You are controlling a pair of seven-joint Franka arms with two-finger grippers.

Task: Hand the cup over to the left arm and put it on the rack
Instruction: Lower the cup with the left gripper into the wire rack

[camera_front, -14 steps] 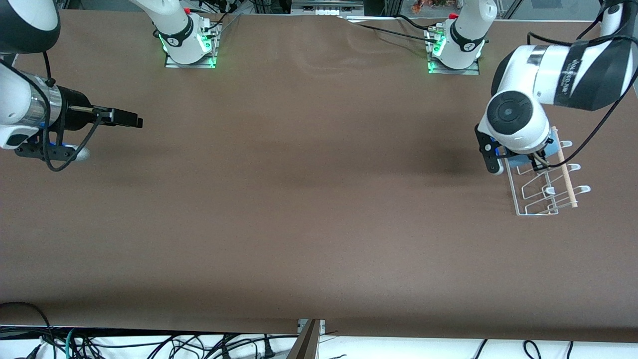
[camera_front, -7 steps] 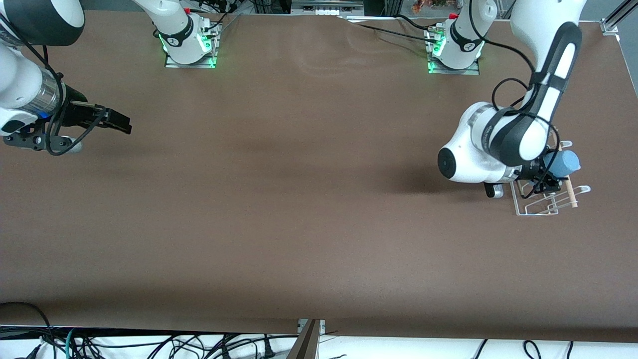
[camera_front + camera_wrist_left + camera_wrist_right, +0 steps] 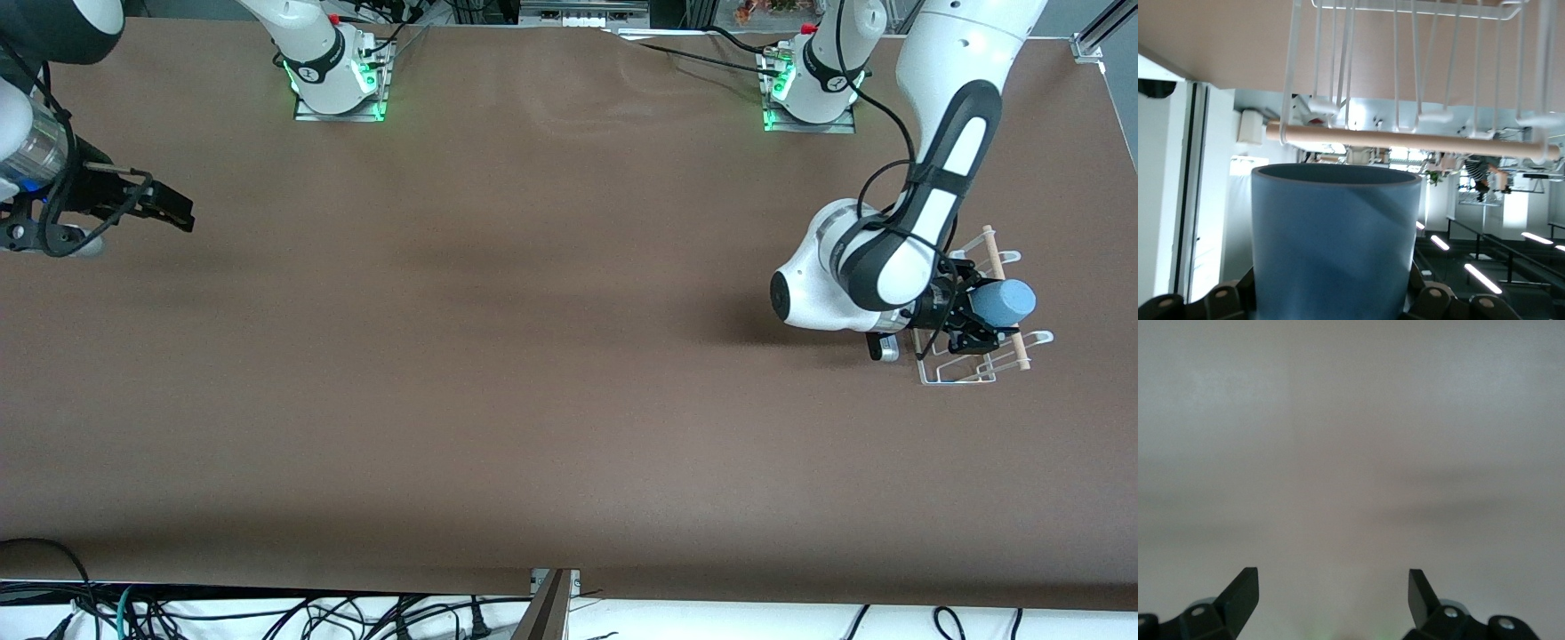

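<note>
Placement stage of a two-arm transfer. The left end effector point(image 3: 971, 327) is clenched on the cup point(image 3: 1003, 301), gripping it at one end so that the tumbler lies sideways over the rack point(image 3: 956, 374), its free end pointing toward the left arm's end of the surface point(image 3: 533, 356). The left wrist view shows the cup point(image 3: 1333, 240) just short of the wooden dowel point(image 3: 1411, 141) and the looped prongs point(image 3: 1328, 105); whether it touches the wire cannot be told. The sideways hold appears chosen so the cup can be slipped over or between the prongs rather than stood upright. The rack stands at the left arm's end, hence within that arm's reach. The right end effector point(image 3: 169, 211) waits over the right arm's end of the surface, its fingers point(image 3: 1239, 595) spread and holding nothing.
</note>
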